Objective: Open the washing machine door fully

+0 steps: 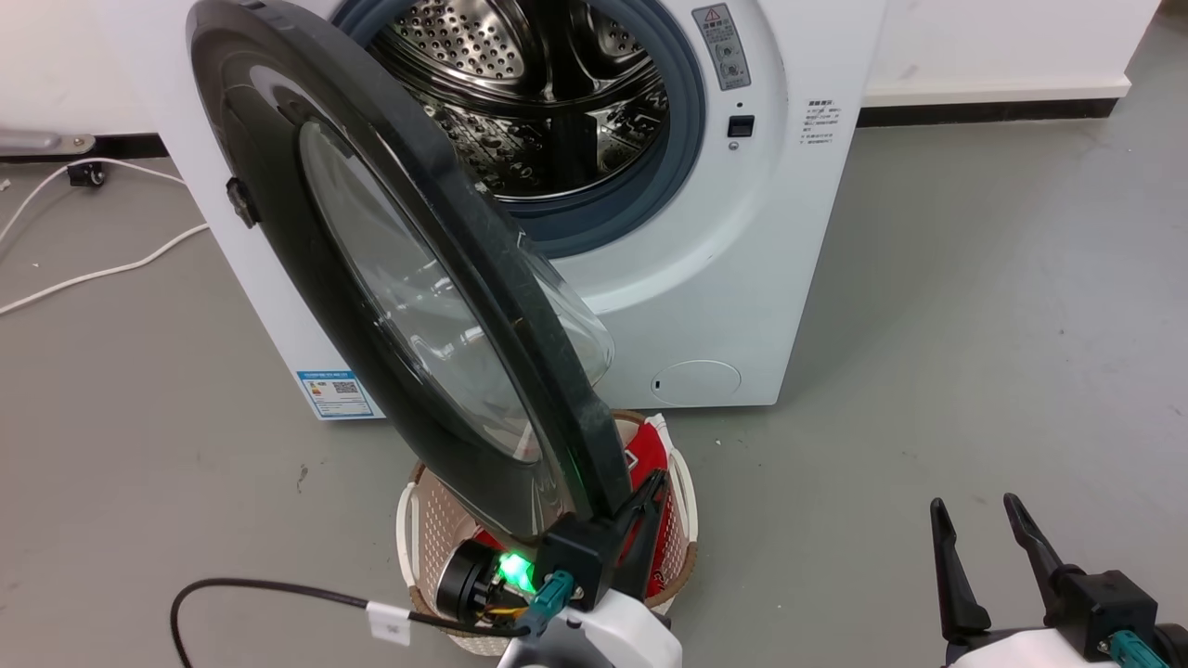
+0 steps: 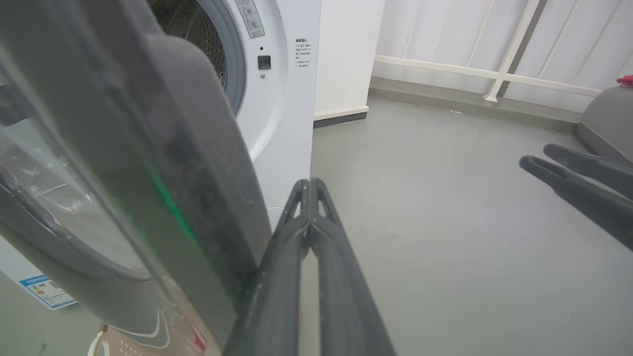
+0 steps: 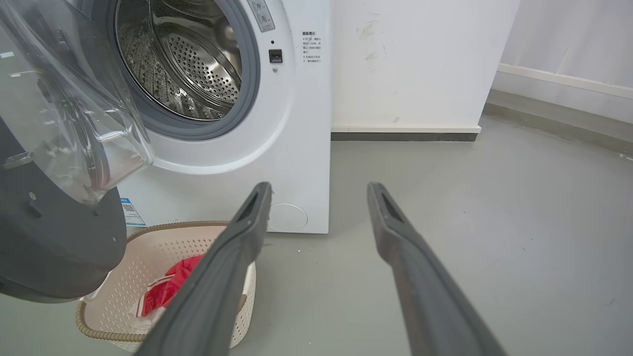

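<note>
The white washing machine (image 1: 789,232) stands ahead with its steel drum exposed. Its door (image 1: 390,306), a glossy black disc with a clear glass bowl, hangs on the left hinge and is swung roughly halfway out, its free edge toward me. My left gripper (image 1: 654,487) is shut with nothing between its fingers, lying against the inner side of the door's lower free edge. The left wrist view has the joined fingertips (image 2: 309,184) just right of the door (image 2: 123,173). My right gripper (image 1: 974,508) is open at the lower right, away from the machine (image 3: 301,148) and door (image 3: 59,123).
A beige laundry basket (image 1: 422,529) holding red cloth (image 1: 645,455) sits on the floor under the door's lower edge. White cables (image 1: 93,274) lie on the floor at left and a black cable (image 1: 260,586) loops near my left arm. Grey floor stretches to the right.
</note>
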### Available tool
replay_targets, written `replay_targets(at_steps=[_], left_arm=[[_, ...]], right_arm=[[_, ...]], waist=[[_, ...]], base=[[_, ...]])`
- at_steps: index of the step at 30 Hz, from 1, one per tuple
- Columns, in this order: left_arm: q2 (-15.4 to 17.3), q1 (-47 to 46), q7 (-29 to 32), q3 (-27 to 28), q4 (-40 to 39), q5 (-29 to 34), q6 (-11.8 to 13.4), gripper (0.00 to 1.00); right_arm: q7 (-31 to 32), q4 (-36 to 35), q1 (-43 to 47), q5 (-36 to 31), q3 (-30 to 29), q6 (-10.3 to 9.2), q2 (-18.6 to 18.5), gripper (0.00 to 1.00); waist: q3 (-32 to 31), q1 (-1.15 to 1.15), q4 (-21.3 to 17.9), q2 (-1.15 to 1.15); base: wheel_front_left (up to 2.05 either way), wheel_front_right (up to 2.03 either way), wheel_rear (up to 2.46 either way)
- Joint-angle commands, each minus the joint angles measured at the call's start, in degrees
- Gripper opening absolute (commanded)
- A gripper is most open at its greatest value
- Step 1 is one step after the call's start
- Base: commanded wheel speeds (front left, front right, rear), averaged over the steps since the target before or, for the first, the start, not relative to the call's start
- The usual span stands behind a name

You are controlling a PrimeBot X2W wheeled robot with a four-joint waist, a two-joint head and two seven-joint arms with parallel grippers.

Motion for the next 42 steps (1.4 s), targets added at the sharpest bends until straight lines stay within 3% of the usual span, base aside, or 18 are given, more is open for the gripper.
replay_targets(at_steps=[1,17,25,42], left_arm=[[0.89,0.64,-0.3,1.07,-0.36,-0.3,1.13,0.0],[4.67,10.0,1.75,0.84,-12.3,1.8,7.69,0.0],[6.67,15.12,3.36,0.08,-18.6,2.23,9.81,0.0],[7.85,11.27,2.25,0.83,-16.14,0.3,7.14,0.0]], right_arm=[[-0.11,0.2,-0.04,0.04,0.05,-0.04,-0.04,1.0],[0.83,0.17,0.86,0.21,0.76,-0.04,-0.43,1.0],[1.09,0.36,0.99,0.43,0.76,-0.04,-0.35,1.0],[0.9,0.71,0.26,0.75,1.0,-0.04,-0.22,1.0]], waist=[[-0.14,0.0,0.19,0.0],[-0.71,0.0,2.82,0.0],[-0.73,0.0,4.41,0.0],[-0.43,0.0,2.68,0.0]], base=[[0.0,0.0,0.0],[0.0,0.0,0.0],[0.0,0.0,0.0],[0.0,0.0,0.0]])
